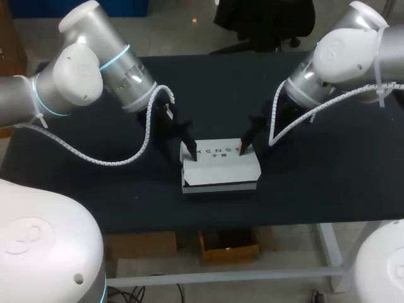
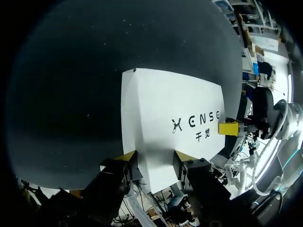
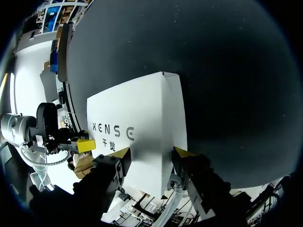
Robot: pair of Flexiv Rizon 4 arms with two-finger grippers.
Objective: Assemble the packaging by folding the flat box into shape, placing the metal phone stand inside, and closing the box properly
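The white box lies not fully closed, flat on the black table, its printed lid facing up. My left gripper stands over the box's left end and my right gripper over its right end. In the left wrist view the left gripper is open, its yellow tips resting on the lid near the end edge. The right gripper stands the same way, open on the lid. Neither clamps the box. I see no phone stand.
Bare black tabletop surrounds the box on all sides. In each wrist view a yellow fingertip of the other arm shows at the box's far end. The table's front edge runs close below the box.
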